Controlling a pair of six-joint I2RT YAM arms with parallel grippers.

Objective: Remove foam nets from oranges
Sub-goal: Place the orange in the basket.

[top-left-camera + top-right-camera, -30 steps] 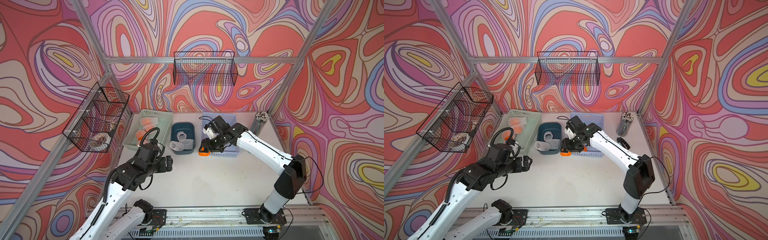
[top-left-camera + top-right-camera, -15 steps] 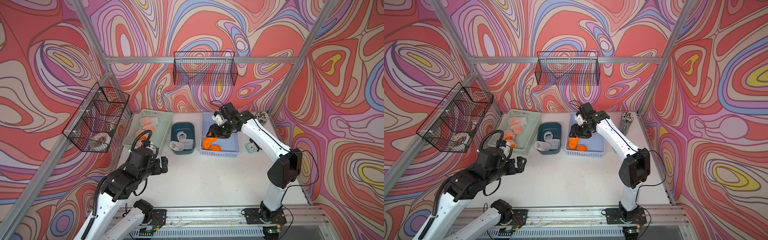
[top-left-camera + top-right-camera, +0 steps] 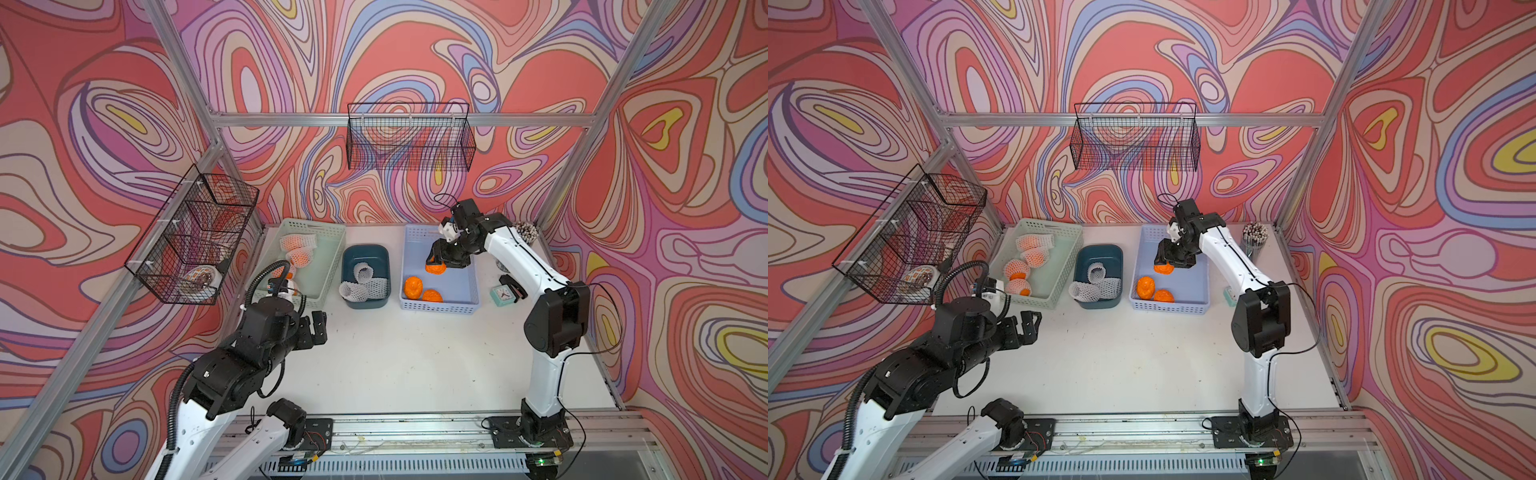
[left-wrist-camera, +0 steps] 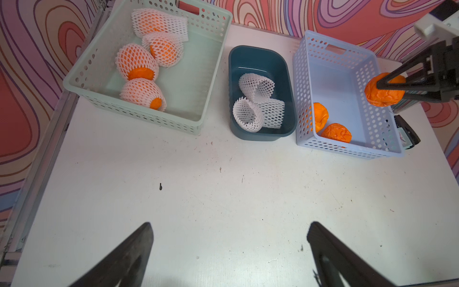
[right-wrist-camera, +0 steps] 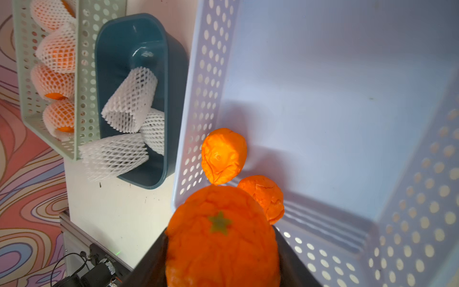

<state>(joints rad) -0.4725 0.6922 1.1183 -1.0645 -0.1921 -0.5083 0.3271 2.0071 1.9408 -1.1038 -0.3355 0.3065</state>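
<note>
Right gripper [image 3: 436,264] clamps a lumpy bare orange [image 5: 221,243] over the perforated lilac plastic basket [image 4: 347,147] holding two more; white foam nets [image 4: 258,104] lie in the neighbouring teal tub [image 4: 260,54]. Left gripper [image 4: 231,228] gapes.

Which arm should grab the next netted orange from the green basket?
Left. The left gripper is open, empty and near the green basket holding the netted oranges. The right gripper is shut on a bare orange over the blue basket.

Left end effector [image 3: 314,327] spread wide, arm folded low, right end effector [image 3: 436,264] gripping, arm stretched forward
</note>
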